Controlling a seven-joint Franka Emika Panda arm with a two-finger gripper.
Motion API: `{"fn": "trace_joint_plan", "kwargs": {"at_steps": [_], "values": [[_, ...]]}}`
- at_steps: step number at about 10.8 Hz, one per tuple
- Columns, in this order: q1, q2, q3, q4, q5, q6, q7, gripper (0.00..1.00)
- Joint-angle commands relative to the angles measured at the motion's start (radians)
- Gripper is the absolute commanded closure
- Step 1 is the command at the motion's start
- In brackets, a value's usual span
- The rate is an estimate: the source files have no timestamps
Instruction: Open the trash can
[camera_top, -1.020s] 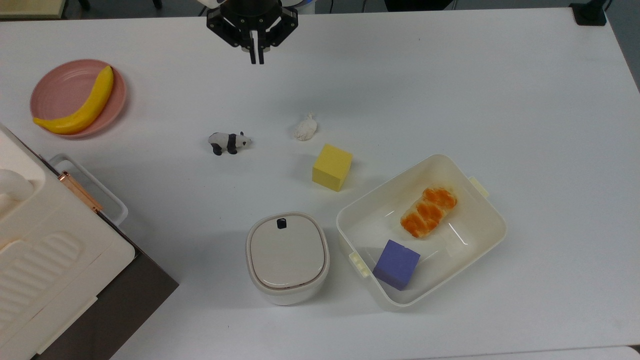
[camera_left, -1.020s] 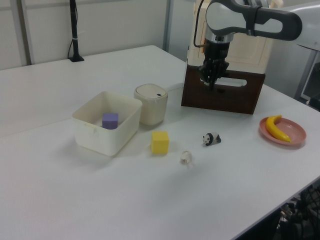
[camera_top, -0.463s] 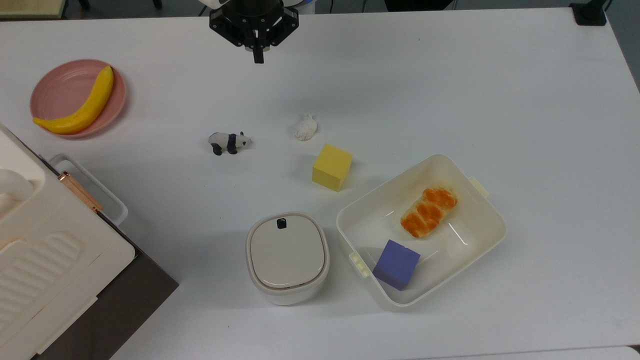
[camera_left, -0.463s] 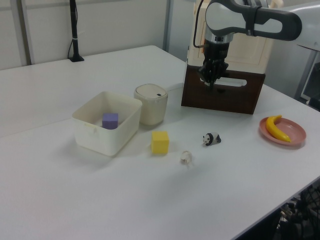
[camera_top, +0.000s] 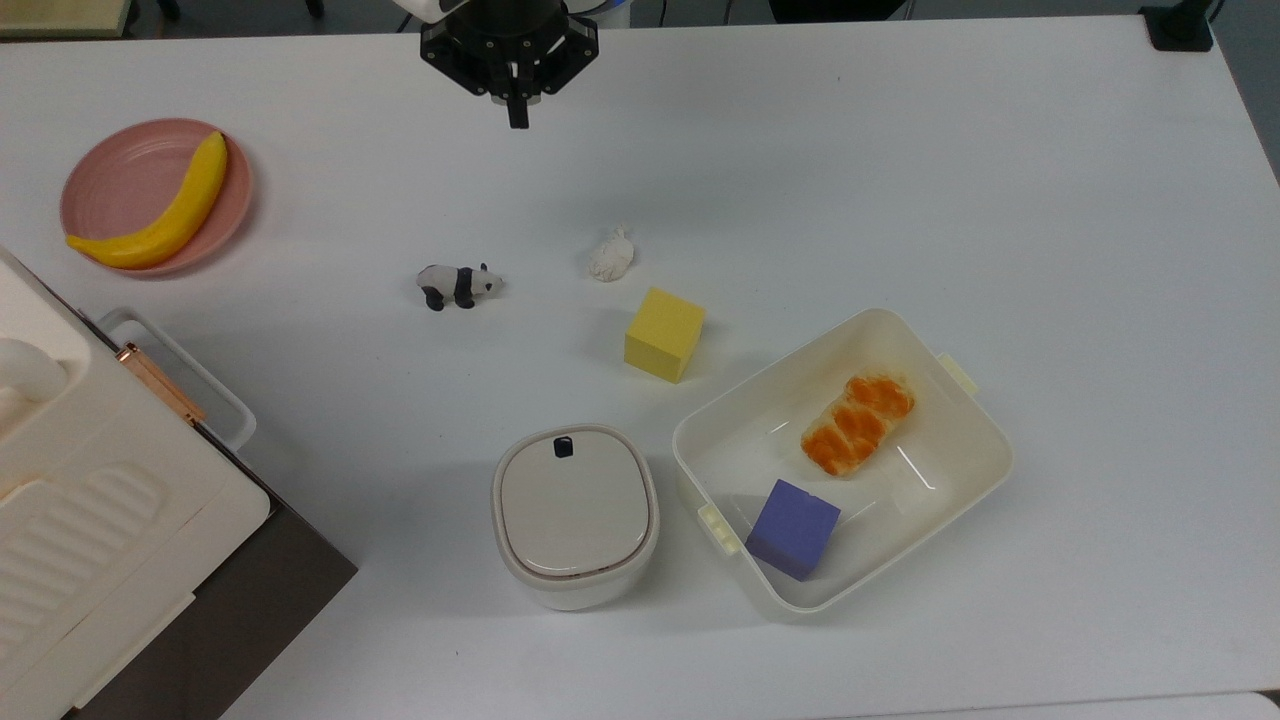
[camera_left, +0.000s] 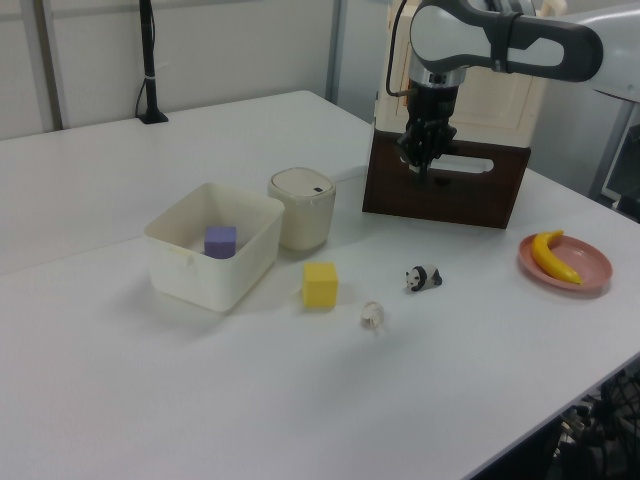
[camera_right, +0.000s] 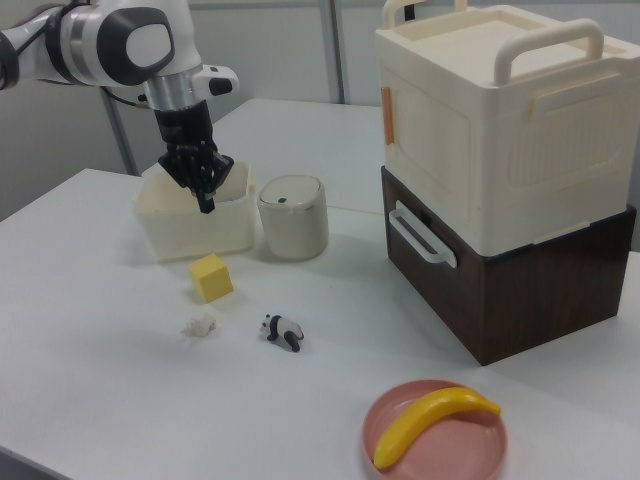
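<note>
The gripper (camera_top: 517, 118), fingers pressed together and empty, probably to prod with, hangs above the worktop (camera_top: 900, 150) well apart from the lidded trash can (camera_top: 575, 515), whose black button (camera_top: 563, 447) faces it.

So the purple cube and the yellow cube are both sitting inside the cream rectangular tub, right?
Not quite. In the top view, only the purple cube sits inside the cream rectangular tub, beside an orange pastry. The yellow cube stands outside it on the white table.
</note>
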Motion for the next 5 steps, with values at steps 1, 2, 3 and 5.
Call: {"fn": "trace_joint_plan", "kwargs": {"at_steps": [1,2,3,5], "values": [[0.008,0.077,-0.004,0.066,0.011,-0.001,-0.013,1.0],[0.011,0.107,-0.004,0.092,0.011,0.039,-0.012,1.0],[0.021,0.12,-0.004,0.1,0.014,0.129,-0.012,1.0],[0.023,0.15,-0.005,0.1,0.017,0.281,-0.01,1.0]]}}
